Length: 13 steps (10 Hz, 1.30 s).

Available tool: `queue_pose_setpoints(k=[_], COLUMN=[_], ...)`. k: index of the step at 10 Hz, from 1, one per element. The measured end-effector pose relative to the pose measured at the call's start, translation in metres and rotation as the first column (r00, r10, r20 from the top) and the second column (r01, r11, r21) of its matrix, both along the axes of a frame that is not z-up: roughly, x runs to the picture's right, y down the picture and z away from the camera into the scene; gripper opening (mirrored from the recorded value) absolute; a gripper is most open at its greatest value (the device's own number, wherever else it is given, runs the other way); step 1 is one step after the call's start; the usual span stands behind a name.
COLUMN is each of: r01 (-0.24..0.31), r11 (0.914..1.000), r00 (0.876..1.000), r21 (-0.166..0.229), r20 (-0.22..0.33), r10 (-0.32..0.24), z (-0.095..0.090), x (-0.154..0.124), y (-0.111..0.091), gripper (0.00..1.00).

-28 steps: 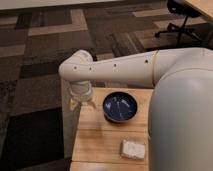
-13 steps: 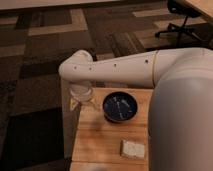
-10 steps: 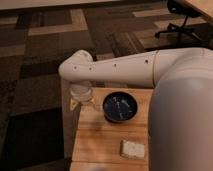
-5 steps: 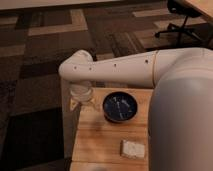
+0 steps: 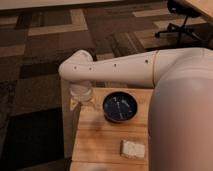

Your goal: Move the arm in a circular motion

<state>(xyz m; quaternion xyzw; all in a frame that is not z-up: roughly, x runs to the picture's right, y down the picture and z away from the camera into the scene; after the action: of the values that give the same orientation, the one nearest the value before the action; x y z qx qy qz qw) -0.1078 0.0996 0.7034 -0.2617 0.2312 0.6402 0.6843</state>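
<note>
The cream-white arm (image 5: pixel 130 67) reaches from the right across the view, with small dark screw holes along it and a rounded elbow (image 5: pixel 75 67) at the left. Below the elbow the wrist drops down to the tan-tipped gripper (image 5: pixel 80 102), which hangs at the far left corner of the wooden table (image 5: pixel 100 140). The gripper sits just left of a dark blue bowl (image 5: pixel 120 107) and does not touch it. Much of the gripper is hidden under the wrist.
A pale rectangular sponge (image 5: pixel 133 149) lies near the table's front edge. The arm's big white shoulder (image 5: pixel 182 120) covers the table's right side. Patterned brown carpet (image 5: pixel 35 75) surrounds the table. An office chair base (image 5: pixel 182 25) stands at the far right.
The arm and gripper stand almost where they were; only a very slight shift of the gripper at the table corner shows.
</note>
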Motion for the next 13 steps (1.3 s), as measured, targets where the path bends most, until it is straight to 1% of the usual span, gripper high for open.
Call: queue_pose_setpoints(k=[9,13], r01=[0.002,0.009], r11=[1.0,1.0], r00=[1.0,1.0], r21=[-0.001,0.002], r20=[-0.003,-0.017], r10=[-0.002,-0.009], z=[-0.0003,0.0011], x=[0.0007,0.003], y=[-0.0005,-0.008], gripper=[0.65,0.65])
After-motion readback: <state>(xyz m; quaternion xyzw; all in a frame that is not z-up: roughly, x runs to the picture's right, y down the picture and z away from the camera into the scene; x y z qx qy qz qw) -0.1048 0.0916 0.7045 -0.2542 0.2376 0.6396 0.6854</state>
